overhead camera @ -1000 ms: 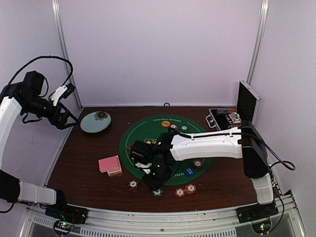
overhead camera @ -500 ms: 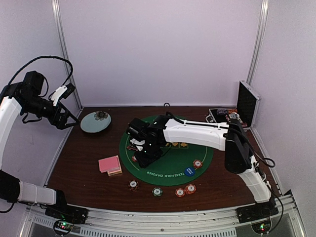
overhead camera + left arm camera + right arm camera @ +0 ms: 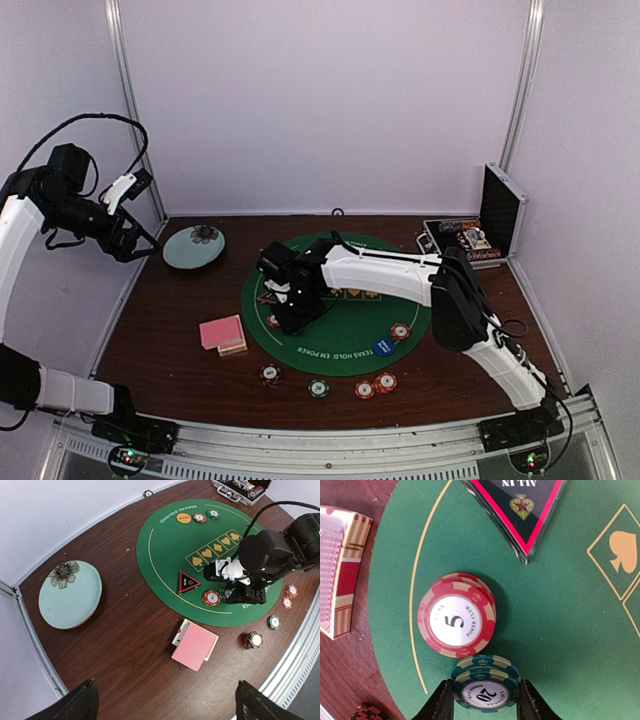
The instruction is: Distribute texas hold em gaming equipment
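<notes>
Right jaws narrowed onto a short stack of green chips (image 3: 485,682), bottom centre of the wrist frame. Left jaws wide, holding nothing, parked at the left edge of the overhead frame beside the pale blue plate (image 3: 193,247). My green stack is just below the red chip stack (image 3: 456,615); can't tell if they touch or if mine is on the felt yet. Triangle marker (image 3: 520,510) is top centre, pink-backed cards (image 3: 337,570) at left, off the green mat (image 3: 560,630). Looks like I'm placing green next to red: go straight down, stay clear of red, release only once flat, then lift vertically. A second ago my right arm reached the chip row at bottom centre overhead; now it's at the mat's left side. One green chip (image 3: 318,388) remains there on the tabletop. Left arm unchanged.
</notes>
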